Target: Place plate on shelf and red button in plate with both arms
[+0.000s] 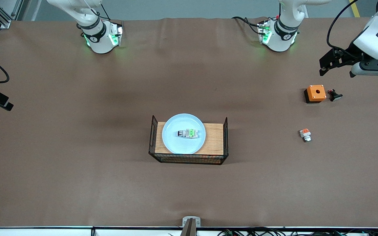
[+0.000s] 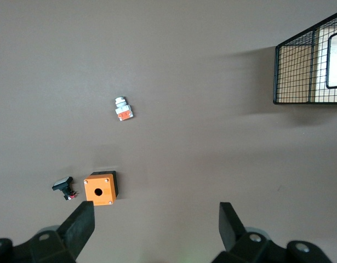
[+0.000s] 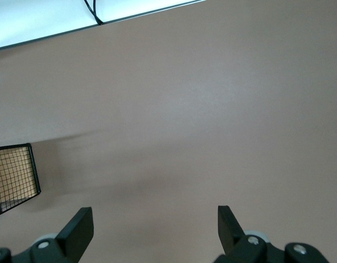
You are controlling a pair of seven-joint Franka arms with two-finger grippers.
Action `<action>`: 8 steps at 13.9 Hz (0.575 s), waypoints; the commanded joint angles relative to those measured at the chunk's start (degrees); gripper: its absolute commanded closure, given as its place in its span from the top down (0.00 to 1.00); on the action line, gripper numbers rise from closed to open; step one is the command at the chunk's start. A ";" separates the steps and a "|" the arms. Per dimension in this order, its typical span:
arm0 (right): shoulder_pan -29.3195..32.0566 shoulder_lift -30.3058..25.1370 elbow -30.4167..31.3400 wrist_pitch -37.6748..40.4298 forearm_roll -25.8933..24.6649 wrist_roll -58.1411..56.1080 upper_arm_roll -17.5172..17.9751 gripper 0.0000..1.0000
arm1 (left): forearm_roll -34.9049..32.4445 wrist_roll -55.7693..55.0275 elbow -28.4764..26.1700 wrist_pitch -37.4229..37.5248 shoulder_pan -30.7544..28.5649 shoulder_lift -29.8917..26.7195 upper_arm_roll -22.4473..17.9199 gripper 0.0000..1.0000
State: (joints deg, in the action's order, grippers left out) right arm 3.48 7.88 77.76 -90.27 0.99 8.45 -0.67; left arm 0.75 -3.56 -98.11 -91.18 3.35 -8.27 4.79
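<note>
The pale blue plate (image 1: 176, 144) lies on a wooden board inside a low black wire basket (image 1: 189, 159) at the middle of the table. A button (image 1: 188, 133), white-grey with a green block and a dark cap, lies on the plate. My left gripper (image 1: 336, 69) hangs open and empty over the table's left-arm end, near the orange box; its fingers stand wide apart in the left wrist view (image 2: 155, 222). My right gripper (image 3: 153, 224) is open and empty over bare table beside a basket corner (image 3: 12, 178); it shows at the left edge of the front view.
An orange box with a hole (image 1: 316, 93) (image 2: 100, 188) and a small black button (image 1: 335, 95) (image 2: 64, 187) lie at the left-arm end. A white piece with an orange-red block (image 1: 305, 134) (image 2: 123, 109) lies nearer the front camera. The basket also shows in the left wrist view (image 2: 300, 71).
</note>
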 commanded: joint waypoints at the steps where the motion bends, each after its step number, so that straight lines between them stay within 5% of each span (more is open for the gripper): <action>1: 0.65 -0.23 0.02 0.27 -0.46 -0.63 0.49 1.00 | 0.57 1.19 -1.56 -0.41 -0.01 -1.83 -0.48 1.00; 8: 0.65 -0.15 0.02 0.27 -0.37 -0.63 0.49 1.00 | 0.48 1.19 -1.73 -0.32 0.34 -1.92 -0.22 1.00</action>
State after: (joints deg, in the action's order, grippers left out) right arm 3.49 7.88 77.76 -90.27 0.99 8.45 -0.67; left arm 0.75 -3.53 -98.30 -91.15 3.33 -8.61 4.79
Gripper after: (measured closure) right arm 0.000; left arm 0.000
